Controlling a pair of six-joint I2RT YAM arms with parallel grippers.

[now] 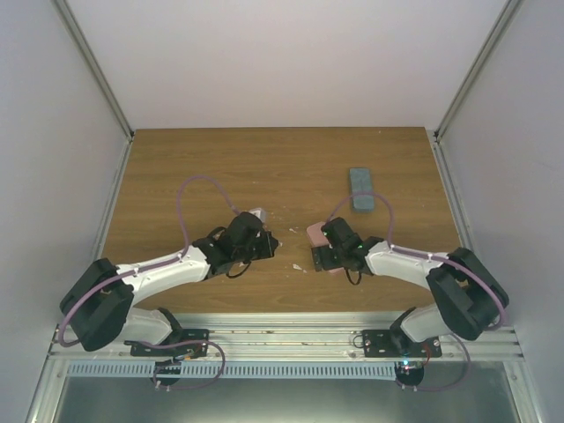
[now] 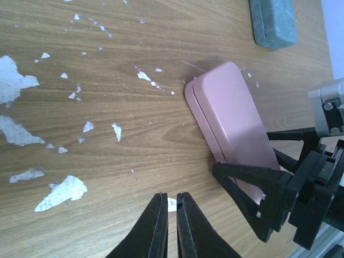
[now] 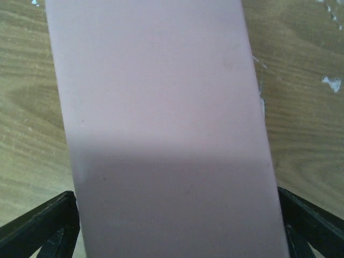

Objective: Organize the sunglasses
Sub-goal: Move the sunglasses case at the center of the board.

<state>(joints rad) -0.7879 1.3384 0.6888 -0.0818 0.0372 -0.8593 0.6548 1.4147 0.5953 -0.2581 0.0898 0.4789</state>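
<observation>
No sunglasses show in any view. A closed pink case (image 1: 314, 234) (image 2: 231, 113) (image 3: 161, 107) lies flat on the wooden table, right of centre. My right gripper (image 1: 319, 248) (image 3: 174, 193) is open wide and straddles the case's near end, one black finger (image 3: 43, 223) just outside each long edge. My left gripper (image 1: 271, 244) (image 2: 172, 196) hovers low over bare wood to the case's left. Its fingers are nearly together, with only a thin slit between them and nothing in it.
A closed blue-grey case (image 1: 360, 189) (image 2: 272, 21) lies further back on the right. White scuffs (image 2: 62, 192) mark the wood. Metal frame posts and pale walls border the table on both sides, and a rail (image 1: 282, 339) carries the arm bases at the near edge.
</observation>
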